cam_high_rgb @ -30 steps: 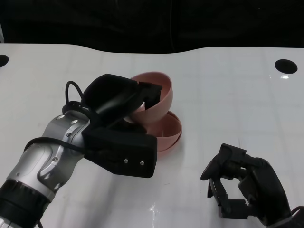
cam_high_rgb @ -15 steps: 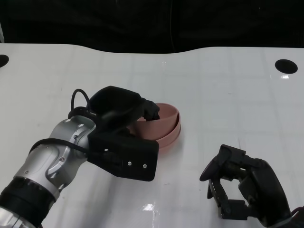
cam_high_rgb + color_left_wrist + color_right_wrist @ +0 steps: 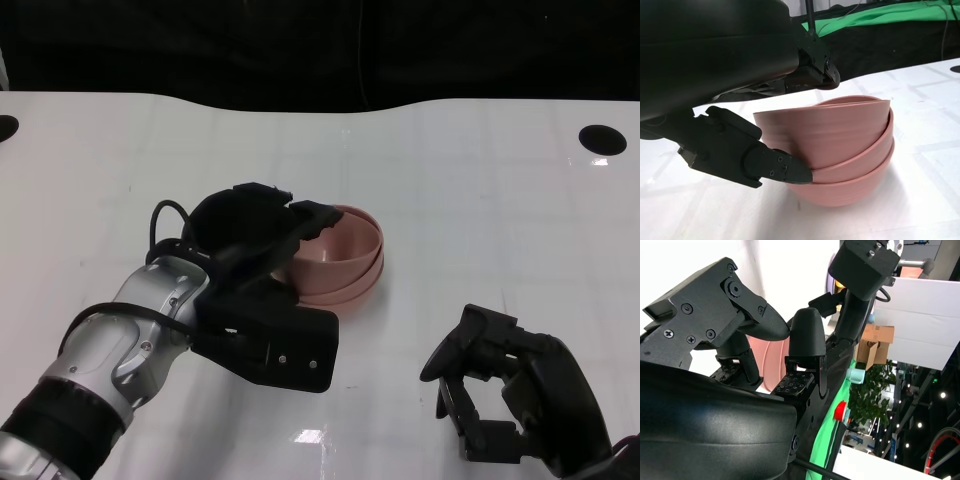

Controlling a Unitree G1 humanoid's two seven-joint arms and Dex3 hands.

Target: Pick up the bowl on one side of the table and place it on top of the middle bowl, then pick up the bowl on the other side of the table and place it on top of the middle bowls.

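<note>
The pink bowls (image 3: 345, 265) sit nested in one stack near the middle of the white counter (image 3: 480, 200), mouths up — the top bowl (image 3: 832, 127) leans a little. The left hand (image 3: 262, 240) is at the stack's near-left rim; one finger (image 3: 765, 162) touches the outer wall, another reaches over the rim. The right hand (image 3: 500, 395) rests apart — fingers curled, holding nothing.

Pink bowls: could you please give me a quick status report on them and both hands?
Left hand at top bowl's rim, grip unclear. Right hand curled, holding nothing. Three pink bowls nested mid-table. Nothing in the way.
</note>
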